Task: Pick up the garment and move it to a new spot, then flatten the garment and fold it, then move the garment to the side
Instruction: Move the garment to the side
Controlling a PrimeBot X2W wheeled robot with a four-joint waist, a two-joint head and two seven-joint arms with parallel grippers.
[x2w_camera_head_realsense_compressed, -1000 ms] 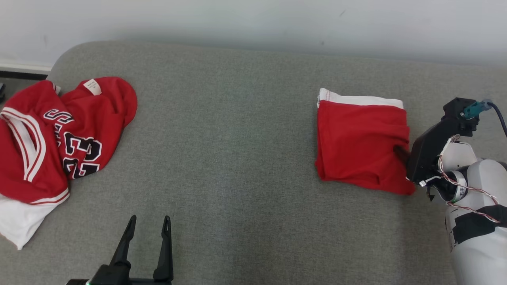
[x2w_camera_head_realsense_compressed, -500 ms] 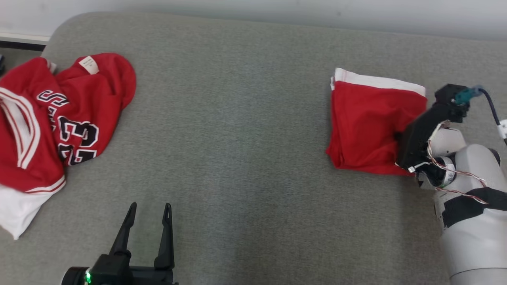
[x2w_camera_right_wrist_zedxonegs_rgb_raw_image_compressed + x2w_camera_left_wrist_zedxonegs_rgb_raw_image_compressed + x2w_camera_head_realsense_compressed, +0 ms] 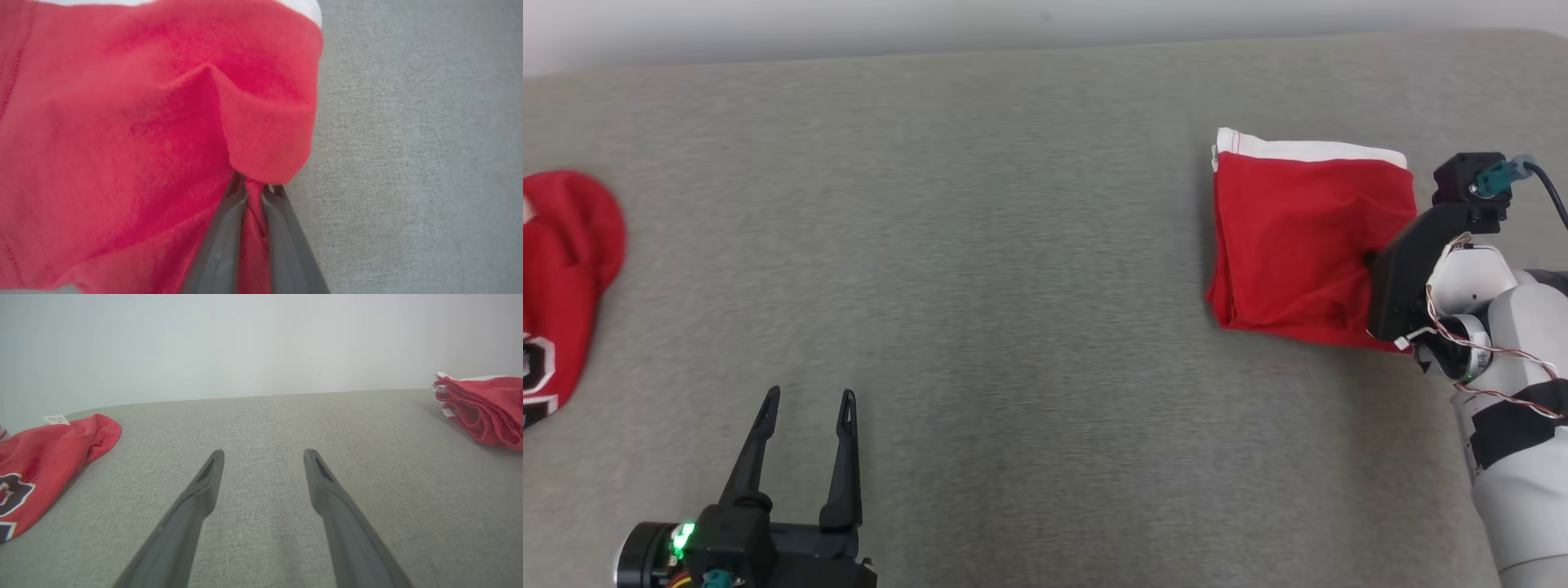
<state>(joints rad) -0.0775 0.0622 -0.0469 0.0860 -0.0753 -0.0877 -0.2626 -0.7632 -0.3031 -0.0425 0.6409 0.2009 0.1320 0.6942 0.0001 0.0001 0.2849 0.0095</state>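
The folded red garment [image 3: 1298, 237] lies on the grey surface [image 3: 1013, 245]. The right pincer [image 3: 254, 188] is at its right-hand edge, about midway along that side. The pincer's fingers point leftward into the cloth and are clenched on a bunched pleat of red fabric, which rises in a ridge just beyond the tips.

The garment's shape is near square. Its long axis seems to run away from the robot, though the head view makes this hard to judge. The white band [image 3: 1307, 149] forms its far edge, and stacked layers show on its left side. The grip therefore crosses the shorter span, at a right angle to that axis.

The left pincer [image 3: 809, 394] is well off to the garment's left and nearer the robot, jaws spread and holding nothing, so the right arm is plainly the nearer one. A crumpled jersey [image 3: 564, 245] lies farther left again. With folding apparently done, a sideways drag is probably next, and a one-sided pinch may swing or unfold the stack.
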